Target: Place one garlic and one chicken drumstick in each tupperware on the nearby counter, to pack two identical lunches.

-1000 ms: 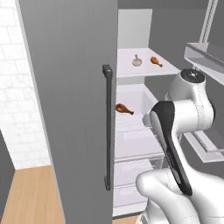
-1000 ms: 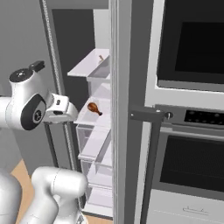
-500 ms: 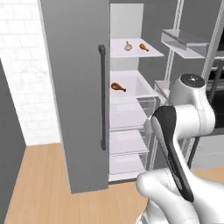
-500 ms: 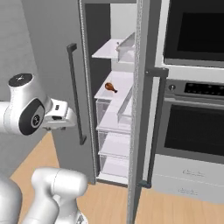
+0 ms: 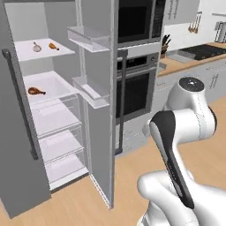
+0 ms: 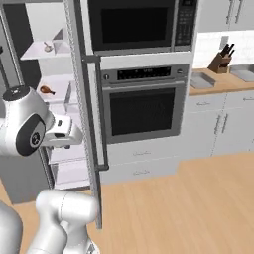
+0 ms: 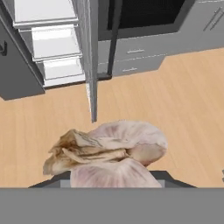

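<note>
The task looks to be in its early part. One garlic bulb (image 7: 109,151) fills the lower middle of the hand view, sitting right at the tool (image 7: 114,177), whose tips are hidden beneath it; the tool appears to be closed on this bulb, carrying it above the wooden floor (image 7: 175,96).

Left in the open fridge, in the upper left of the left base view, are a second garlic (image 5: 37,47) and a drumstick (image 5: 53,46) side by side on the top shelf (image 5: 26,52), and another drumstick (image 5: 36,91) on the shelf below.

The surface (image 5: 185,64) lies in the upper right of that view. A light-grey tray (image 5: 180,56) rests on it, though at this size its contents cannot be made out, so no lunch can be judged packed.

In the hand view the held bulb's long axis runs roughly left to right, with its papery, pointed top toward the left edge and its rounded body to the right.
</note>
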Controlling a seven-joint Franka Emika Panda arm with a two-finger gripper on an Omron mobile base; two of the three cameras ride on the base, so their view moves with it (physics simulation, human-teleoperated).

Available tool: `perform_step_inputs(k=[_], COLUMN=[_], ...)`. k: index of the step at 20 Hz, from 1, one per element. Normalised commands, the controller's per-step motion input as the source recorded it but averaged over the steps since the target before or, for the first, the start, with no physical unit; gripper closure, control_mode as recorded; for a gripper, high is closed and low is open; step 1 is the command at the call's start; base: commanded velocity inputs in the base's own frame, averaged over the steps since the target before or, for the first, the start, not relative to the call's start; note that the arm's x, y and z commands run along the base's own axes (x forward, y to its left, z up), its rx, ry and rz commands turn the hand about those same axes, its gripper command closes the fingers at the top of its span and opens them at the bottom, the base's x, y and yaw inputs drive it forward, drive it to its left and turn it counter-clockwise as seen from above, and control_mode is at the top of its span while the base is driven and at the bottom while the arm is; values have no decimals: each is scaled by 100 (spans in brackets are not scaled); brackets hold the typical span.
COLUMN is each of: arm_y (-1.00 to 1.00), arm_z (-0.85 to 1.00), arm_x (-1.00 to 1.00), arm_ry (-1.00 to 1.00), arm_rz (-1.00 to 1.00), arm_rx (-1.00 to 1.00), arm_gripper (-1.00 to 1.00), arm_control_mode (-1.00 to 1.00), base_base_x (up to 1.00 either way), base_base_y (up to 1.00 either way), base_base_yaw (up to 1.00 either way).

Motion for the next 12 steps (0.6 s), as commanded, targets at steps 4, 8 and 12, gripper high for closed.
perform_step_inputs(k=[4,8,12], arm_y=[0,0,0], arm_z=[0,0,0], arm_x=[0,0,0], arm_ry=[0,0,0], arm_rz=[0,0,0], arm_rx=[0,0,0], arm_gripper=[100,100,100], arm_control_mode=[100,100,100], base_base_x=[54,100,100], base_base_y=[-100,-100,-91], base_base_yaw=[-42,-15,1])
